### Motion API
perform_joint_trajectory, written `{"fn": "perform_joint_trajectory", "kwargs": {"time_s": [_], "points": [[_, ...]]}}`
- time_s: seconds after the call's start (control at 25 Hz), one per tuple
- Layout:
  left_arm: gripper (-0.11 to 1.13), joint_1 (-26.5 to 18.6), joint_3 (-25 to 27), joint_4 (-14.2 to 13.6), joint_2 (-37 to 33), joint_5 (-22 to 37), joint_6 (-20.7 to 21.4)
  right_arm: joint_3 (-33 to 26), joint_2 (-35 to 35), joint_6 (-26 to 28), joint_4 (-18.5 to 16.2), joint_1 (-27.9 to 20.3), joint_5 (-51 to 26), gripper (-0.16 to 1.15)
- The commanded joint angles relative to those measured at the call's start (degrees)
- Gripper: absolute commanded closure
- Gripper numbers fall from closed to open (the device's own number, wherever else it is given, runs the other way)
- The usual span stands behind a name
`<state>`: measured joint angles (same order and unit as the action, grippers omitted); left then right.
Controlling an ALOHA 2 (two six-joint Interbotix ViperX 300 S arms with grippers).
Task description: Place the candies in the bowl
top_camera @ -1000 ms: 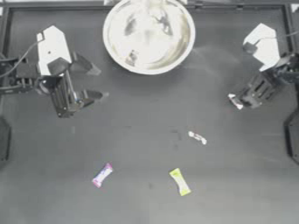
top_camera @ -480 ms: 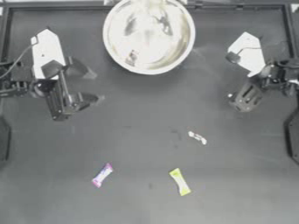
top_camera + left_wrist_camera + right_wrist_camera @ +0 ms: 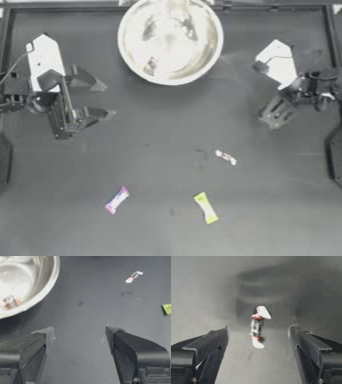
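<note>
- The right end effector (image 3: 275, 113) hangs at the tabletop's three o'clock side, jaws spread wide and holding nothing; its wrist view confirms the gap.
- Dead ahead between those jaws lies a white candy with red marks (image 3: 257, 326), its long axis running roughly along the approach line, not across the gap, so I judge the wrist needs no turn before closing.
- From above, that candy (image 3: 226, 157) lies toward seven o'clock of the right end effector, apart from it, near the tabletop's (image 3: 167, 125) centre. The right arm is the nearer one.
- The left end effector (image 3: 87, 97) waits at nine o'clock, also open and empty, pointing toward the middle.
- Farther out, the yellow-green candy (image 3: 206, 207) and the pink-purple candy (image 3: 116, 200) rest toward six and seven o'clock, well apart from both arms.
- The bowl (image 3: 169, 40) stands at twelve o'clock; one red-marked candy (image 3: 10, 302) already lies inside it.
</note>
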<state>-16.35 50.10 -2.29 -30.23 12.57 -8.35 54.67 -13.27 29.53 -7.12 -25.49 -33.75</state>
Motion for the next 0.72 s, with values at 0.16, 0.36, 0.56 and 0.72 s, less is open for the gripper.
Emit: {"fn": "perform_joint_trajectory", "kwargs": {"time_s": [0.16,0.36,0.56,0.72], "points": [[0.07,0.0,-0.3,0.1,-1.0,-0.4,0.0,-0.8,0.7,0.1,0.1,0.3,1.1,-0.01],[0.08,0.0,-0.3,0.1,-1.1,-0.4,0.0,-0.6,1.1,0.1,0.1,0.4,1.8,-0.01],[0.08,0.0,-0.3,0.1,-1.1,-0.4,0.0,-0.2,1.7,0.1,0.1,1.1,1.8,-0.01],[0.08,0.0,-0.2,0.1,-1.1,-0.4,0.0,0.0,2.4,0.1,0.1,1.2,2.0,-0.01]]}}
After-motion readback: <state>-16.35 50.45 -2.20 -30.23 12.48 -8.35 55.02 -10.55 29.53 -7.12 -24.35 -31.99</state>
